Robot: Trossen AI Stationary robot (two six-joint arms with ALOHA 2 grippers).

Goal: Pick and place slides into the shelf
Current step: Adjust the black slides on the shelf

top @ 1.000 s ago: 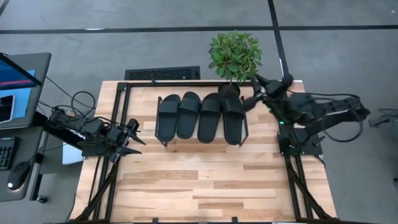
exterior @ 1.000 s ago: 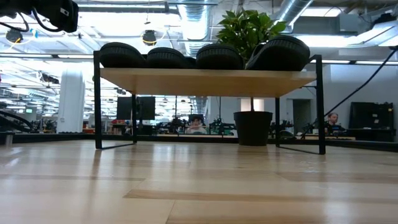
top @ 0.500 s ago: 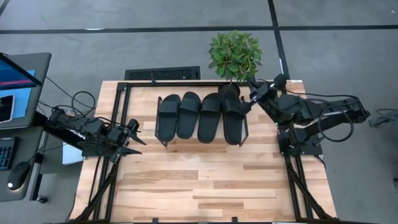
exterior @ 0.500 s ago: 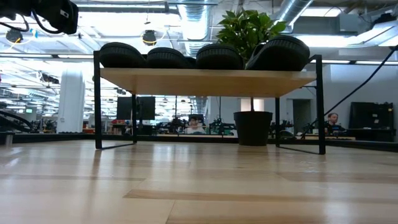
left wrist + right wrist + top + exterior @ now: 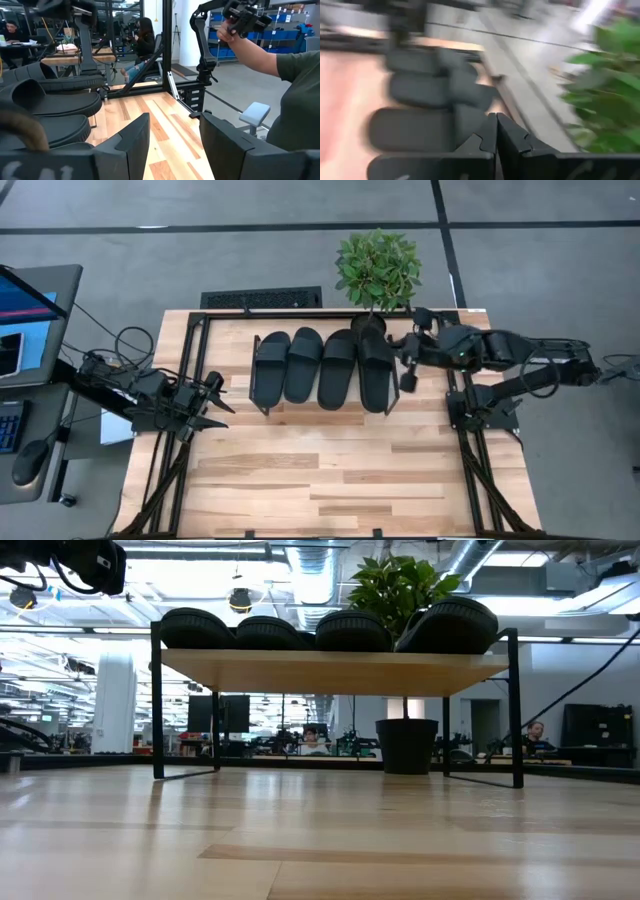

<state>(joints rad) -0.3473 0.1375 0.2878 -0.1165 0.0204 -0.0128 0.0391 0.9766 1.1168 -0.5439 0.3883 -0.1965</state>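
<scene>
Four slides [image 5: 320,366] sat side by side on the shelf [image 5: 262,408], toes toward the back of the tabletop [image 5: 320,470], the rightmost one tilted up a bit in the low view. Left gripper [image 5: 214,401] hung off the shelf's left side, fingers spread apart and empty. Right gripper [image 5: 407,364] was just right of the shelf's edge, fingers pressed together on nothing. Farther back, a potted plant [image 5: 378,268] stood behind the shelf.

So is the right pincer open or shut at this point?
Shut. In the right wrist view the right pincer shows its two dark fingers pressed together with nothing between them, beside the slides on the shelf.
</scene>
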